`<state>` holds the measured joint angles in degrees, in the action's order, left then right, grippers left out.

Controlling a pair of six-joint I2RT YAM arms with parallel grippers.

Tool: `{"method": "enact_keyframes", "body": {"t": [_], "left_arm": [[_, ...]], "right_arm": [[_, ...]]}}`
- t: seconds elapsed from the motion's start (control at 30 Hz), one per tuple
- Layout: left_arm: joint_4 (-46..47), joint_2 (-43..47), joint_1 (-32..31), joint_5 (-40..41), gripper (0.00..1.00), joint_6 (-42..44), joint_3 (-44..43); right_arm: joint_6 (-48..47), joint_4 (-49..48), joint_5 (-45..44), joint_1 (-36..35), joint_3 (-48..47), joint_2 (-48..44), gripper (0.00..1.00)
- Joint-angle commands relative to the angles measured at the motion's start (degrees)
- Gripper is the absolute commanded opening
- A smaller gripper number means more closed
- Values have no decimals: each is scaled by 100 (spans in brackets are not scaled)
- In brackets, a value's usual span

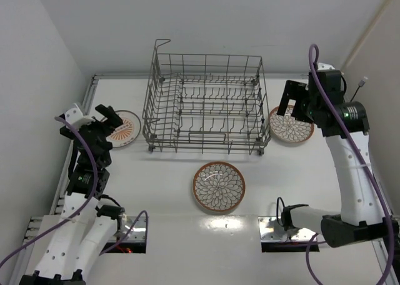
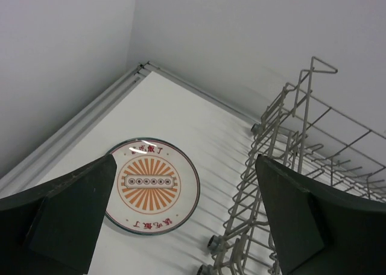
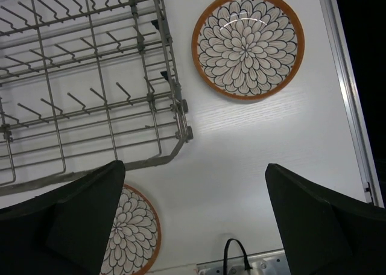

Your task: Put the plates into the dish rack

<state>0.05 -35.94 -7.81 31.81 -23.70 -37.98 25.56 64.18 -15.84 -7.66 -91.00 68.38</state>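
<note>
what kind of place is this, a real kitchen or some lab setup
Likely a lab test cell, not a kitchen: a plain white table boxed in by blank walls, robot arms bolted at its edge, and a dish rack with plates flat around it.

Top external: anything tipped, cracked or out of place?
Nothing stands out. The dish rack stands upright and empty; the sunburst plate, brown-rimmed plate and cream plate lie flat on the table, apart, with no visible damage.

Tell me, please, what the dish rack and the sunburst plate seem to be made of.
The dish rack looks like grey metal wire, matte: thin crossed rods and tines. The sunburst plate is probably glazed ceramic, glossy: a glare streak near its rim.
</note>
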Motion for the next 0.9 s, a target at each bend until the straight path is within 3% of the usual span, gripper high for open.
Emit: {"method": "enact_keyframes", "body": {"t": [0.0, 0.17, 0.33, 0.5, 0.63, 0.87], "left_arm": [[-751, -167, -36, -254, 100, -152, -289], [-910, -465, -36, -413, 100, -414, -754], [-2350, -1325, -36, -44, 100, -758, -1580], [-2352, -1626, -36, -649, 100, -214, -1854], [-2351, -1741, -36, -712, 100, -275, -1854], [-2221, -1591, 17, -772, 100, -425, -1556]], "right_arm": [[89, -108, 167, 18, -418, 376, 100], [327, -187, 28, 291, -734, 1027, 100], [713, -635, 984, 1124, -735, 1703, 100], [916, -819, 1635, 2153, -595, 2318, 100], [916, -1179, 2443, 2786, -384, 2916, 99], [784, -1337, 2655, 3710, -60, 3488, 99]]}}
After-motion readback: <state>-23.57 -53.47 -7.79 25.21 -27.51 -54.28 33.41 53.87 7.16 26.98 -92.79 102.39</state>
